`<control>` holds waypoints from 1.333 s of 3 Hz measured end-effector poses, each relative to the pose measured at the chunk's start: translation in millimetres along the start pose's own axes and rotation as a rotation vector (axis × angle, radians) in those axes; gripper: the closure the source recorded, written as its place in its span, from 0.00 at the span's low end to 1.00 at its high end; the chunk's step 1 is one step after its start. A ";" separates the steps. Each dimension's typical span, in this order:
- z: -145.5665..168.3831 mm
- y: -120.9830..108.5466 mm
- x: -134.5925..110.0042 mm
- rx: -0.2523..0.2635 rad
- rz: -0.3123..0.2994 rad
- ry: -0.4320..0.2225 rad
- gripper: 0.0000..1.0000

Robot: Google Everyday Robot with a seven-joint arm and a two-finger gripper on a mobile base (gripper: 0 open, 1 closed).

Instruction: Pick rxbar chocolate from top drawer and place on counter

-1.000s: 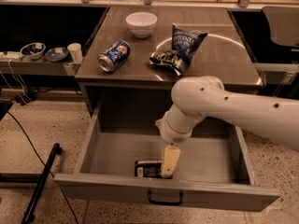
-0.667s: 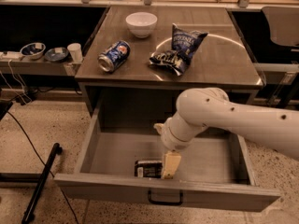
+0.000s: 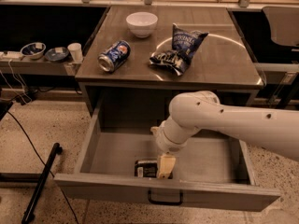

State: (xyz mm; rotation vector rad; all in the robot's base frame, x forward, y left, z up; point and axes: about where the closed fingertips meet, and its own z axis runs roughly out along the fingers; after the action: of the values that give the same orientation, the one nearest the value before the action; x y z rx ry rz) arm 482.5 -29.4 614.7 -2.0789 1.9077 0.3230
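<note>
I see the counter (image 3: 219,64) glossy and smooth, the top drawer (image 3: 117,192) matt grey, and my gripper (image 3: 166,166), smooth cream plastic, low inside it by the dark-wrapped rxbar chocolate (image 3: 145,168).

smooth white rounded arm (image 3: 233,120), small dark dots (image 3: 268,116), perhaps cream-tan claw (image 3: 166,166) inside the drawer (image 3: 117,190)

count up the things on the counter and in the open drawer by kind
bowl: 1, on the counter
soda can: 1, on its side on the counter
chip bag: 1, on the counter
wrapped bar: 1, in the drawer, gripper at its right end
total: 4
</note>
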 end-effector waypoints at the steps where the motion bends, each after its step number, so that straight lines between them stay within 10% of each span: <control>1: 13.2 2.1 0.9 -0.007 0.013 0.006 0.00; 4: 28.2 7.6 7.3 -0.002 0.017 -0.031 0.53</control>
State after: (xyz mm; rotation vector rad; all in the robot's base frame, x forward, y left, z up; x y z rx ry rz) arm 476.7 -26.3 585.3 -2.0479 1.9090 0.3589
